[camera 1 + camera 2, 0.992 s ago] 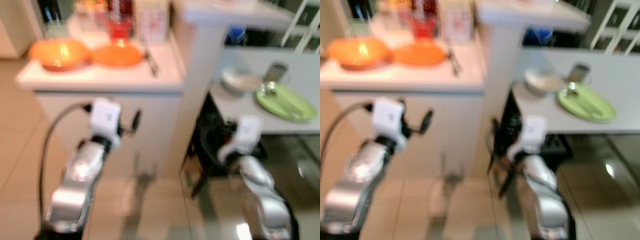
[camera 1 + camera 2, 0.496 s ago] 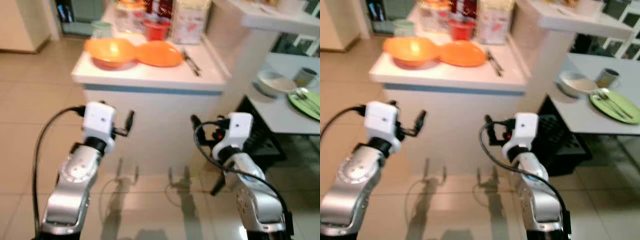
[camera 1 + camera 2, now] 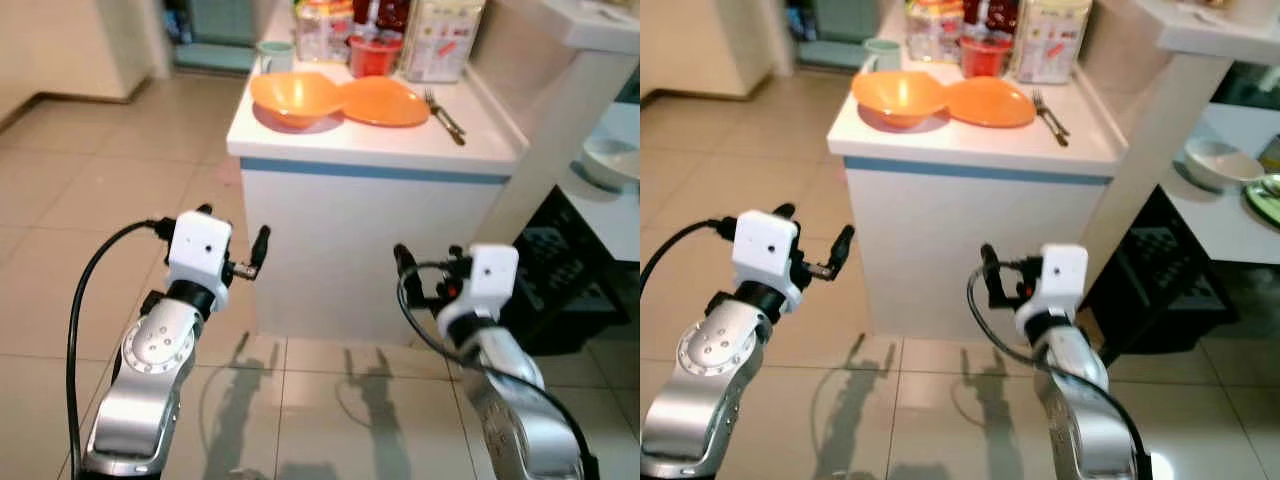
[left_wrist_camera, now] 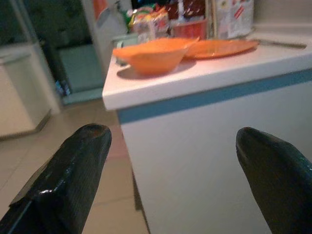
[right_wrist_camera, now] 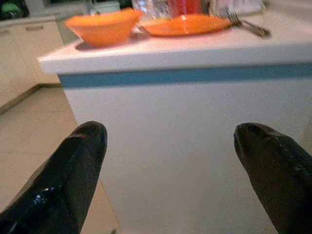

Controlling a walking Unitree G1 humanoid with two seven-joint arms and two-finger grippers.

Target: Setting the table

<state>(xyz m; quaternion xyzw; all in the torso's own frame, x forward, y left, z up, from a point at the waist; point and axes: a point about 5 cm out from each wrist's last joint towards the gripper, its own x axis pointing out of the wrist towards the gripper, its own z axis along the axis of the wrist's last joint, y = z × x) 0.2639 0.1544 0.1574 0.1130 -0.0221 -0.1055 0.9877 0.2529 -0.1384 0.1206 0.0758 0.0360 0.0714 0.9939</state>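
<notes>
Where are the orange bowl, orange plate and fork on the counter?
orange bowl (image 3: 293, 97), left eye view, inside of the bowl.
orange plate (image 3: 386, 102), left eye view, middle of the plate.
fork (image 3: 1050, 114), right eye view, mid handle.

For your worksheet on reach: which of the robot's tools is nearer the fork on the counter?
Right. The right tool sits below the fork, slightly to its left; the left tool is much farther left.

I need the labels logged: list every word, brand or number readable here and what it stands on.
None can be read.
White carton with red print at the counter's back: print too blurred.
Clear jar with colourful label: label too small and blurred.
</notes>
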